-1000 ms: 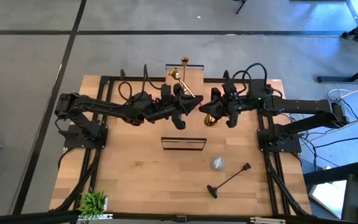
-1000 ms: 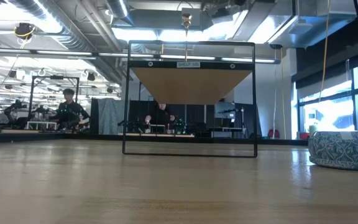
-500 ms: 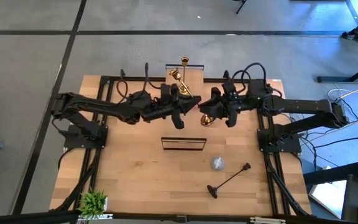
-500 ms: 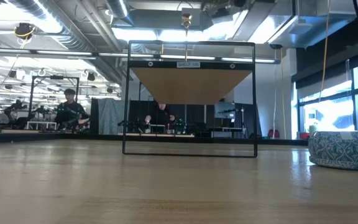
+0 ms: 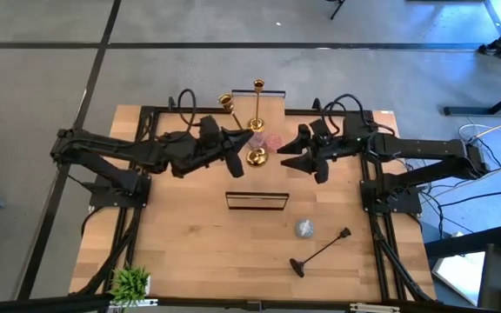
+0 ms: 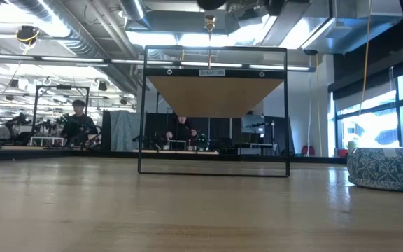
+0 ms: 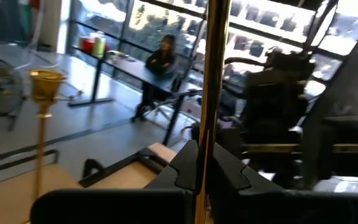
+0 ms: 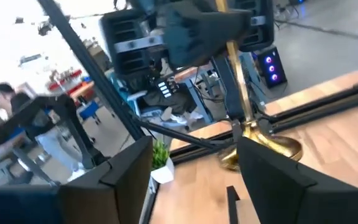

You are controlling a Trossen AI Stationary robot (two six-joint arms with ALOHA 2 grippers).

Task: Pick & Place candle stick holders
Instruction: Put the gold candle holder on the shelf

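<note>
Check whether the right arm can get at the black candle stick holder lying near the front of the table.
Probably yes. The right gripper is open and empty, and the black candle stick holder lies on its side in the open, with only the small grey cup beside it.

We see the gold candle stick holder [image 7: 205, 93] cut off at the picture's top edge — its base [image 8: 260, 149] partly hidden behind the right gripper's finger [image 8: 272, 177].

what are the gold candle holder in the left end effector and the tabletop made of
The gold candle holder held in the left end effector looks like polished metal, perhaps brass or brass-plated: its stem and round base are shiny and catch highlights. The tabletop looks like light wood with a matte finish, built of joined strips with visible grain.
</note>
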